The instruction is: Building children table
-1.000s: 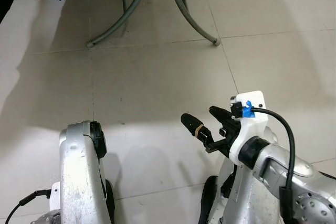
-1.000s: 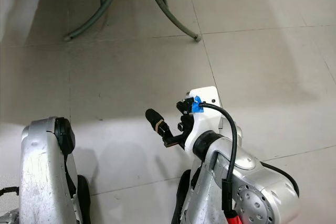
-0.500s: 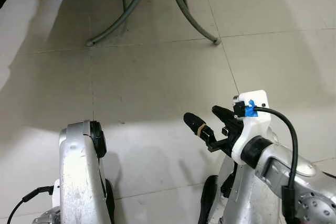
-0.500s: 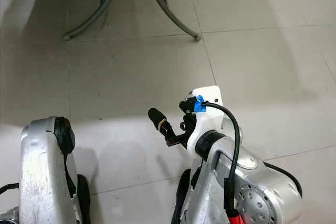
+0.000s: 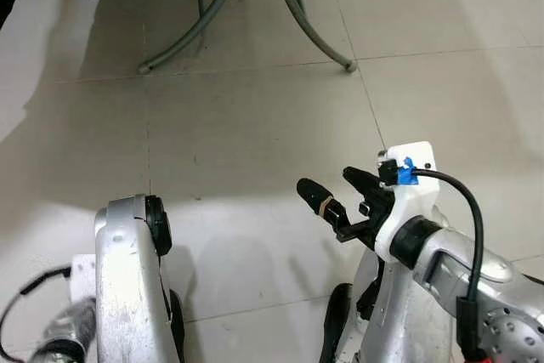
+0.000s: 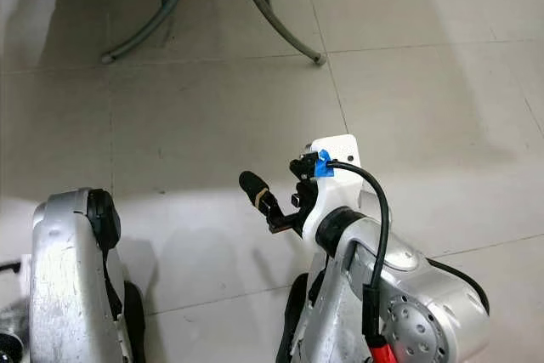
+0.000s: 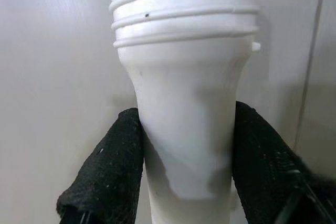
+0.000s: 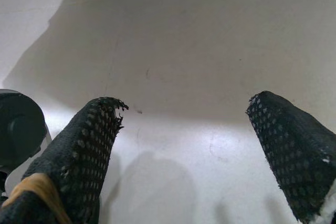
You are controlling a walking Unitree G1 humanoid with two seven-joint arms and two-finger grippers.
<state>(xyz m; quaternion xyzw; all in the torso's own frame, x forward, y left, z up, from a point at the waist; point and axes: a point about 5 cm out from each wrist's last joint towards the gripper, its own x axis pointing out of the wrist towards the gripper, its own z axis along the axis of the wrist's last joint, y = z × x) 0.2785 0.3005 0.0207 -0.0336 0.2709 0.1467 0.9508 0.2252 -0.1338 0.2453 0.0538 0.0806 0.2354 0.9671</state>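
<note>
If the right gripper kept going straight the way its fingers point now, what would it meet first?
Probably the bare tiled floor. The right gripper is open and empty, aimed down at the tiles. The grey metal legs stand farther off; depth is uncertain.

Head stereo looks down, shares tiled floor (image 5: 255,125); wrist cameras close-up.

The floor (image 5: 255,125) is pale beige tile with thin grey grout lines, and the curved chair legs (image 5: 306,23) on it are grey-green metal. The table leg (image 7: 186,103) is plain white with ribbed rings, gripped by black textured fingers (image 7: 105,177). The right gripper (image 8: 199,145) has black dotted pads, one with a tan band, and blue tape (image 5: 405,172) marks its white wrist mount.
</note>
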